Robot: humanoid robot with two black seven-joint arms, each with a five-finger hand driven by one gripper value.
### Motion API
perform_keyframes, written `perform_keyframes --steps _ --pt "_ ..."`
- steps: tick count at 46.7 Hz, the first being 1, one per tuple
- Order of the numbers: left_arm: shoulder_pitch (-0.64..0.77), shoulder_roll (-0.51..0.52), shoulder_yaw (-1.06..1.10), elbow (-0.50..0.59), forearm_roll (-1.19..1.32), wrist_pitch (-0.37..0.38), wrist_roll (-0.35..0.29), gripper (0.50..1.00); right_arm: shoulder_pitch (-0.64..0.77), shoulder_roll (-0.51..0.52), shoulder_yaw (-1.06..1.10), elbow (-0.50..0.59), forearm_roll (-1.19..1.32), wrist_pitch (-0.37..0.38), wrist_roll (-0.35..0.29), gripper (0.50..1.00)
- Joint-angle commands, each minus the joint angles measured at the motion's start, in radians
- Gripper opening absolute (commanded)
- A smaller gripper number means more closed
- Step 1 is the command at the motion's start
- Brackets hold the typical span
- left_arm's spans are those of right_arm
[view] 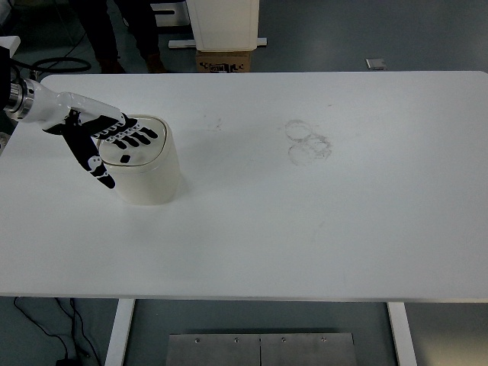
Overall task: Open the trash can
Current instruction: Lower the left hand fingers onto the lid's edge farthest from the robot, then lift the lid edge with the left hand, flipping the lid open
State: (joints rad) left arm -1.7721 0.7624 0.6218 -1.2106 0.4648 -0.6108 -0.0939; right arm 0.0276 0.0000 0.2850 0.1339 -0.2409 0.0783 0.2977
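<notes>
A broad white surface point(320, 213) carries faint ring stains point(307, 142). Beyond it the grey-blue floor point(343, 34) holds a cardboard box point(225, 61), a white stand point(223, 23) and a person's legs point(114, 34).

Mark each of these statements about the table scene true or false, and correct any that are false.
1. The left hand lies over the top of the trash can with its fingers stretched out. True.
2. The trash can stands near the right end of the table. False: it stands near the left end.
3. The right hand rests on the table beside the can. False: no right hand shows in the picture.
4. Faint ring marks show on the tabletop to the right of the can. True.
5. The trash can lies tipped on its side. False: it stands upright.
</notes>
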Motion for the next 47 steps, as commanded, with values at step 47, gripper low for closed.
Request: perform_keyframes --steps 47 --pt "-0.015 0.009 -0.056 0.055 -0.029 0.0 -0.001 1.0 0.0 0.0 -0.001 0.0 0.0 0.0 0.0 0.991"
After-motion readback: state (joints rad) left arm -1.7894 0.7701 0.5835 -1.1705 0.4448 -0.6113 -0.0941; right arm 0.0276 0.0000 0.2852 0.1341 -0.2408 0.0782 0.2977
